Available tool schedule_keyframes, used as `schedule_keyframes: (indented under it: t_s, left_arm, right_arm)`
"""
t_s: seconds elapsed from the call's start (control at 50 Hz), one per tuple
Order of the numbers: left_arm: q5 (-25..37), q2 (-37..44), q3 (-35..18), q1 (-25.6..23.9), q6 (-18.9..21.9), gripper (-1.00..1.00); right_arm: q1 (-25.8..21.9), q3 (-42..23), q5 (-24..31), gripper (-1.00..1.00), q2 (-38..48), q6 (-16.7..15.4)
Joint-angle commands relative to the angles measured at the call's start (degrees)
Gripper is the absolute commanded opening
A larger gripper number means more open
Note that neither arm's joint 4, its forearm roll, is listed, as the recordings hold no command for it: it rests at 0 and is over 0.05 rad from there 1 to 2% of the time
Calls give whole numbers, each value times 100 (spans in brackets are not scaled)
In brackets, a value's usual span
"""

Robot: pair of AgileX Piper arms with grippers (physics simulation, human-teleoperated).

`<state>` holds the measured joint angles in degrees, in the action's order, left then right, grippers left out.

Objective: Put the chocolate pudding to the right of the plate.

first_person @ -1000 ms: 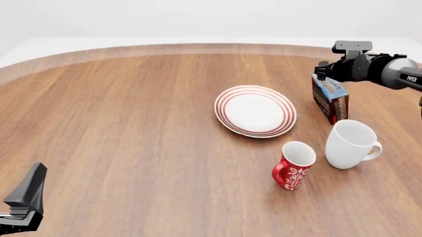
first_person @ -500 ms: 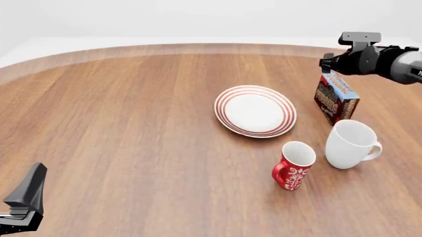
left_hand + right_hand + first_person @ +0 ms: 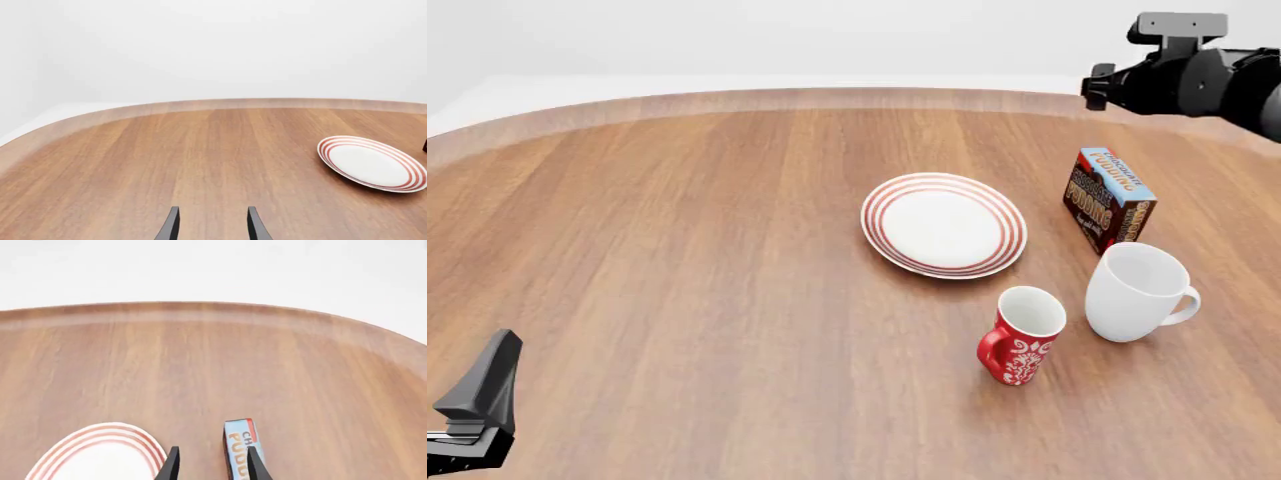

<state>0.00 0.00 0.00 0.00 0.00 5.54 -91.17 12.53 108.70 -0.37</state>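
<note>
A: Front view: pudding (image 3: 1109,199) stands on table (image 3: 694,250), just right of plate (image 3: 944,224), near white mug (image 3: 1137,292). Right gripper (image 3: 210,462) released, raised clear above it.

B: Retreat should go straight up, avoiding the carton. Left gripper (image 3: 211,225) open, idle.

plate (image 3: 944,224) white, red rings | pudding (image 3: 1108,198) blue top (brown sides)

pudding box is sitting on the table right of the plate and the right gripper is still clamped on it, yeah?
Not quite. The chocolate pudding does stand on the table to the right of the plate, but the right gripper has let go of it. The front view shows that arm lifted well above and behind the carton, and the right wrist view shows its fingers apart with nothing between them.
</note>
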Motion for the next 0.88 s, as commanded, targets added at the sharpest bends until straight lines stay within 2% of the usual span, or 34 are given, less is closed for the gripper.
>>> schedule_keyframes:
  t_s: [0.02, 0.28, 0.88]
  left_arm:
    - [0, 0, 0, 0, 0, 100]
    - [0, 0, 0, 0, 0, 100]
    - [0, 0, 0, 0, 0, 100]
  right_arm:
    - [-252, 421, 7, 100, -828, 66]
    - [-356, 1065, -105, 100, -1532, 146]
    - [-383, 1166, -127, 100, -1639, 117]
